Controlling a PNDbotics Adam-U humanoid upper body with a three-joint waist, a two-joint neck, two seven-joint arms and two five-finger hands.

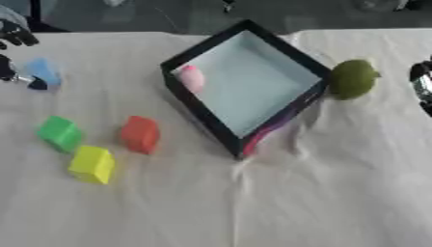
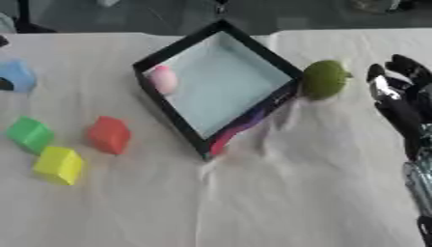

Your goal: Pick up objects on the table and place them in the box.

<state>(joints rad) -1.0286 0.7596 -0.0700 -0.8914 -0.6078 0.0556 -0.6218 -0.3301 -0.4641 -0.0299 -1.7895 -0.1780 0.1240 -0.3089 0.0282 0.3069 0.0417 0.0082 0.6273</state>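
Right hand (image 2: 401, 103): stands at the right of the box, beside the green fruit and just apart from it. Fingers straight and spread, pointing away from the robot, holding nothing.

Left hand (image 1: 15, 53): far to the left of the box, at the table's edge. Only dark fingertips show, close around the blue piece; whether they pinch it I cannot tell.

Green fruit (image 2: 324, 79): round, olive-green, resting against the box's right outer wall, on the cloth.

Box (image 1: 180, 91): black-walled, pale floor, set corner-on to the robot, the landmark for all that follows.

Pink object (image 1: 192, 78): already inside the box, in its left corner against the wall.

Pink-purple strip (image 1: 263, 134): lies along the outside of the box's near-right wall, down to its near corner. What it is cannot be made out.

Red block (image 1: 140, 134): left of the box, near its lower wall.

Green block (image 1: 59, 133) and yellow block (image 1: 92, 164): further left of the box, the yellow nearer the robot.

Blue piece (image 1: 43, 71): farthest left of the box.

White cloth (image 1: 253, 207): covers the table, creased below the box's near corner.

Step in hand, as I judge it: taking the blue piece. Done well, the left hand would close round its outer side, lift clear of the wall before crossing, and avoid nudging the box.
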